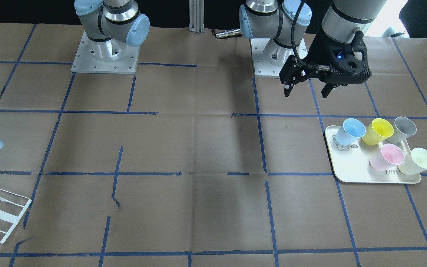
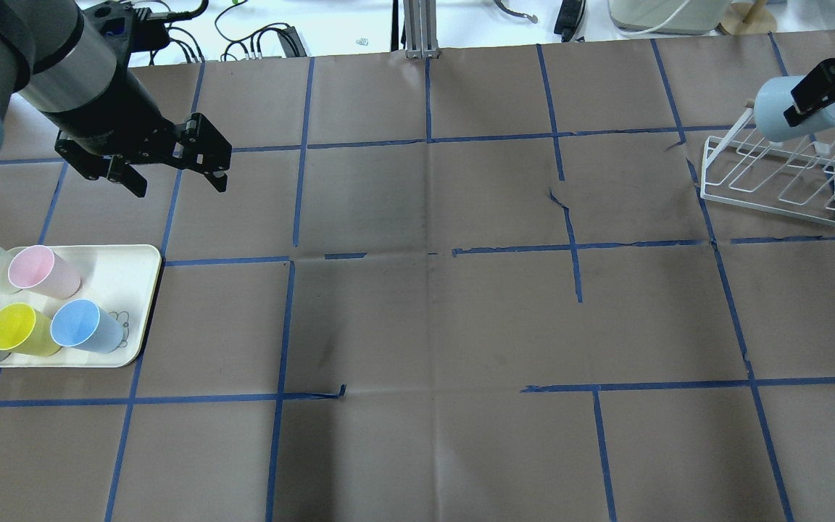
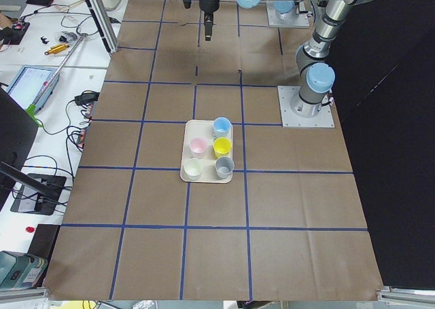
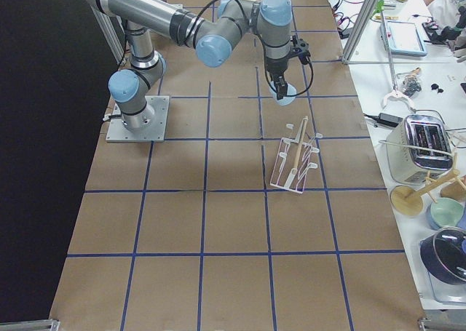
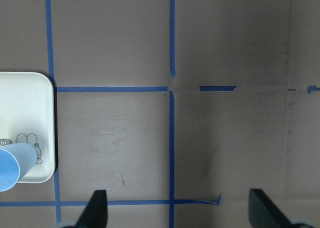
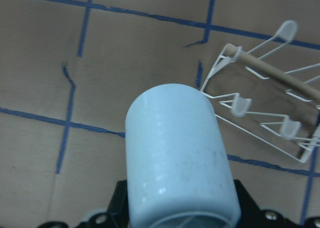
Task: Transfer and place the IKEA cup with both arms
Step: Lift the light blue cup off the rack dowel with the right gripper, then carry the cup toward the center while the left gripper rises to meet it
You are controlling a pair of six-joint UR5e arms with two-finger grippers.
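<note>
My right gripper (image 2: 820,98) is shut on the pale-blue IKEA cup (image 2: 773,109) and holds it upside down in the air over the far end of the white wire rack (image 2: 773,181), close to the rack's wooden dowel. The right wrist view shows the cup's open mouth (image 6: 177,158) pointing away from the gripper, with the rack (image 6: 265,112) just beside it. My left gripper (image 2: 178,185) is open and empty. It hangs above the table just beyond the tray (image 2: 135,290), and its fingertips (image 5: 97,208) show over bare paper.
The cream tray (image 1: 347,163) holds several cups: a near-identical blue one (image 2: 84,326), a yellow (image 2: 19,328), a pink (image 2: 40,270), a grey and a pale-green one. Brown paper with blue tape lines covers the table. Both arm bases stand at the robot's edge.
</note>
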